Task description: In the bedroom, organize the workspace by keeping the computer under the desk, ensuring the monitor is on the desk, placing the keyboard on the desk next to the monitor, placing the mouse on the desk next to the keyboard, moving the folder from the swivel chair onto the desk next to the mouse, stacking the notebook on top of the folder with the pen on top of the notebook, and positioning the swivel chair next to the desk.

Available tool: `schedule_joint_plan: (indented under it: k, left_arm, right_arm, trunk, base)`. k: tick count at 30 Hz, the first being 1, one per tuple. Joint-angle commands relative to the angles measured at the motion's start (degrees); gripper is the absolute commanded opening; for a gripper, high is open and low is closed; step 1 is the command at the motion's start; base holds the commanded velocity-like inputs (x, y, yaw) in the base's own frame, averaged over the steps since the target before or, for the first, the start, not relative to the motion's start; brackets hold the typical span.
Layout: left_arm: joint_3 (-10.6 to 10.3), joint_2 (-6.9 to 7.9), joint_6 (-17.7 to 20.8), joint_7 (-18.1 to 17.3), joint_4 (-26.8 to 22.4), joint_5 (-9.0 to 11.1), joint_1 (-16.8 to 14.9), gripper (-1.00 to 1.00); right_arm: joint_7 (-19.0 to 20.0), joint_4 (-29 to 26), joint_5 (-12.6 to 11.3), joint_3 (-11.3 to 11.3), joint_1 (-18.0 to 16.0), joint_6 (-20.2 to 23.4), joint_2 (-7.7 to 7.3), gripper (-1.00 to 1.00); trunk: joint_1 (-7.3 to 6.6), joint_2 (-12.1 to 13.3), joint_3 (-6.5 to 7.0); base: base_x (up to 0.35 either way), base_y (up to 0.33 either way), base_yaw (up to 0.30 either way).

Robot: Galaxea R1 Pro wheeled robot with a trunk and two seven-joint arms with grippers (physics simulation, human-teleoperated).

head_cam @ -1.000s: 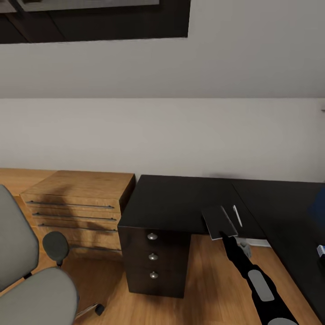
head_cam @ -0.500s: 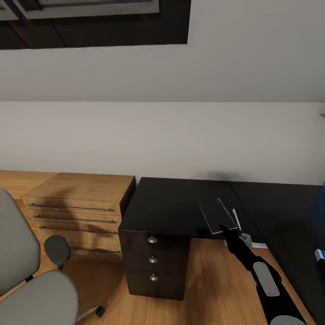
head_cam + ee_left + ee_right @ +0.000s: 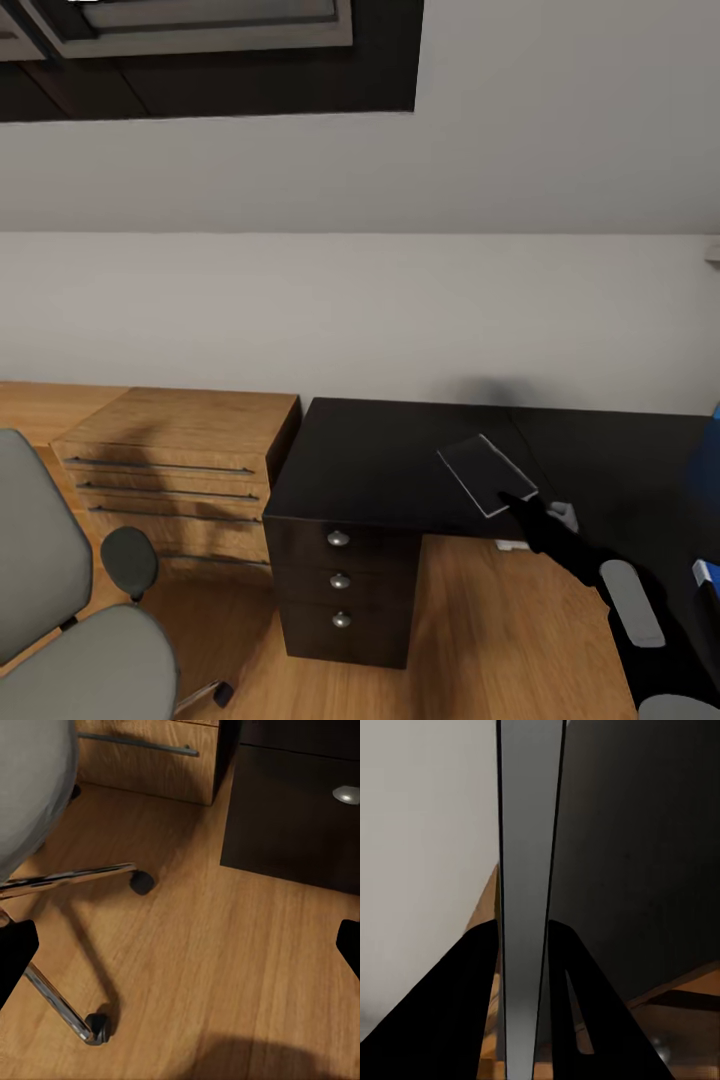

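At the left we see the grey chair (image 3: 70, 620), its chrome legs and casters on the wood floor (image 3: 202, 967) below our left fingers (image 3: 180, 945), whose two black tips stand wide apart with nothing between them. Next comes the dresser (image 3: 180, 460), then the black desk (image 3: 390, 460) with its drawers (image 3: 340, 578). Our right fingers (image 3: 517, 497) are clamped on the near corner of the notebook (image 3: 487, 474), a thin grey rectangle seen edge-on from the wrist. It is lifted above the desk, tilted, its long axis running away from the fingers toward the wall.
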Motion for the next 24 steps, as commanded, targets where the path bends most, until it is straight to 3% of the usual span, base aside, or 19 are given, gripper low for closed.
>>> schedule_joint_plan:
  k: [1, 9, 17, 24]
  left_arm:
    - [0.1, -0.01, -0.1, 0.6, 0.0, -0.6, 0.0, 1.00]
    - [0.2, -0.01, 0.0, 1.0, 0.0, -0.4, 0.0, 1.00]
    - [0.2, -0.01, 0.1, 1.0, 0.0, -0.3, 0.0, 1.00]
    - [0.3, -0.01, 0.0, 0.7, 0.0, -0.4, 0.0, 1.00]
  right_arm:
    - [0.2, 0.0, 0.1, -0.2, 0.0, 0.5, -0.12, -1.00]
    - [0.3, -0.2, 0.1, -1.5, 0.0, 0.9, -0.77, -1.00]
    - [0.6, 0.0, -0.1, -4.7, 0.0, 1.5, -0.95, -1.00]
    - [0.6, 0.1, -0.2, -5.3, 0.2, 1.7, -0.97, -1.00]
  trunk:
    - [-0.23, 0.4, 0.12]
    - [-1.98, 3.6, 1.56]
    - [-3.74, 6.8, 3.00]
    - [-3.74, 6.8, 3.05]
  base:
    - [0.000, 0.000, 0.000]
    - [0.000, 0.000, 0.000]
    - [0.000, 0.000, 0.000]
    - [0.000, 0.000, -0.079]
